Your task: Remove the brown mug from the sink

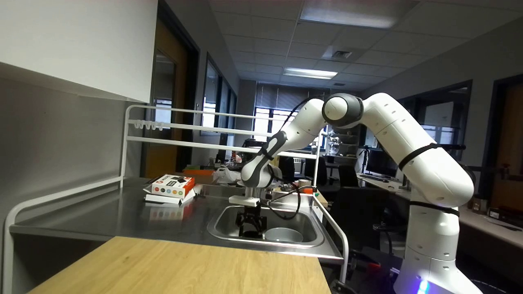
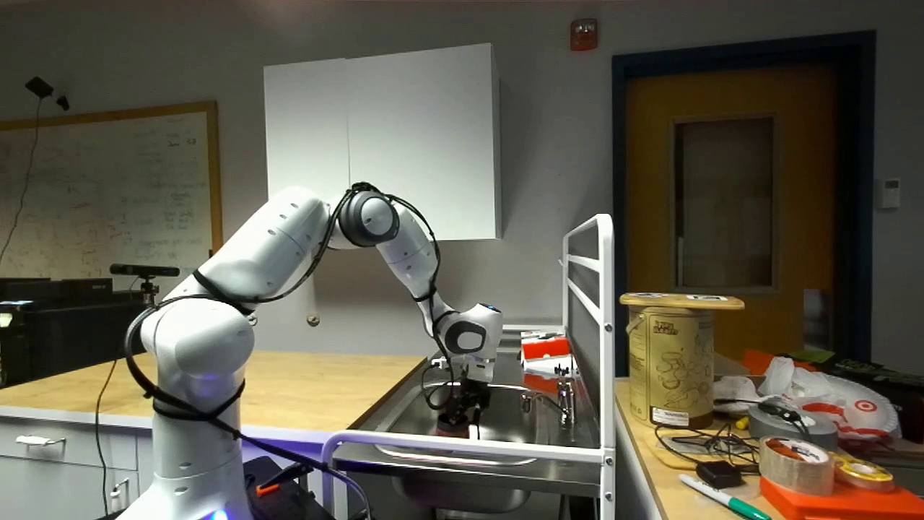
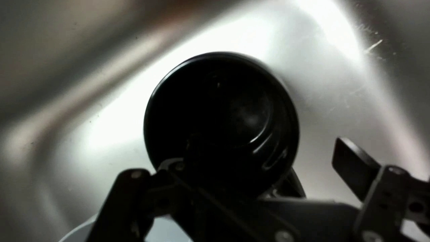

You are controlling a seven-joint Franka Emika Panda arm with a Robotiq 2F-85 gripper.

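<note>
Down in the sink point(image 3: 336, 111), the mug point(image 3: 215, 111) stands upright, its round, dark mouth facing my wrist. My hand point(image 3: 260, 159) is spread wide over it: one finger overlaps the mug's rim in the wrist view, the other finger point(image 3: 356, 169) hangs beyond the handle point(image 3: 293, 185). Whether I touch the rim, I cannot tell. Near the mug, also in the basin, sits a pale round vessel point(image 1: 284, 234). Just beside the sink rises a faucet point(image 2: 567, 401); farther along, the steel surface point(image 1: 130, 216) carries an orange and white box point(image 1: 173, 185).
</note>
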